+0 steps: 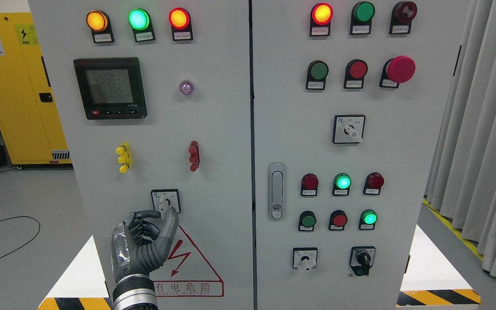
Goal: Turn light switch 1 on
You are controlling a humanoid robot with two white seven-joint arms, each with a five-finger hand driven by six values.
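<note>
Head view: my left hand (144, 241) is up at the white square rotary switch (165, 200) low on the grey metal cabinet's left door (213, 129).

I see its dark fingers curled, thumb and forefinger pinched on the switch's small white knob, just above the red triangular shock-warning sticker (192, 267). A yellow storage cabinet (20, 86) stands behind at left, grey curtains (485, 150) at right, over pale grey floor (28, 198).

Bright, even indoor light, sharp focus throughout; lit indicator lamps (138, 19) bloom slightly, with only soft, faint shadows.
</note>
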